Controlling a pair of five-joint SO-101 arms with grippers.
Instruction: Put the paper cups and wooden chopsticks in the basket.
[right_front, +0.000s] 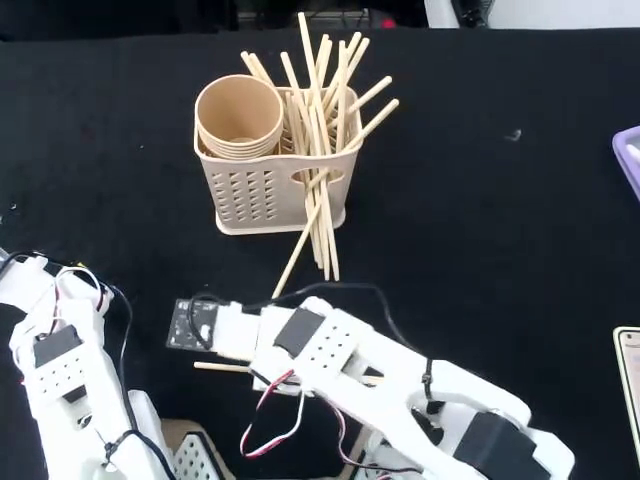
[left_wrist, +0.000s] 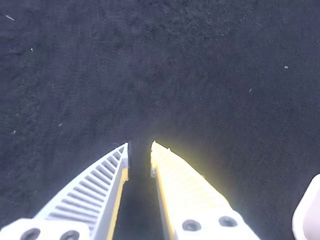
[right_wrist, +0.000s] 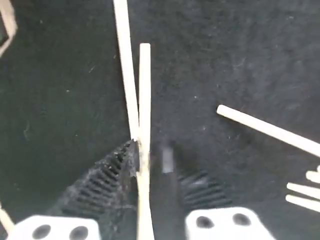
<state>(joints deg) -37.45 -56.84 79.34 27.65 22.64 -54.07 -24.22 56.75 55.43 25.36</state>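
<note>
A beige slotted basket stands at the back middle of the black table. It holds a stack of paper cups and many wooden chopsticks. Several more chopsticks lean against its front. Another chopstick lies on the table, partly under the right arm. My right gripper is low over the cloth, open, with a chopstick running between its fingers against the dark one. A second chopstick lies beside it. My left gripper is partly open over bare cloth.
The left arm sits at the front left corner. A purple object and a pale flat object are at the right edge. More loose chopsticks lie near the right gripper.
</note>
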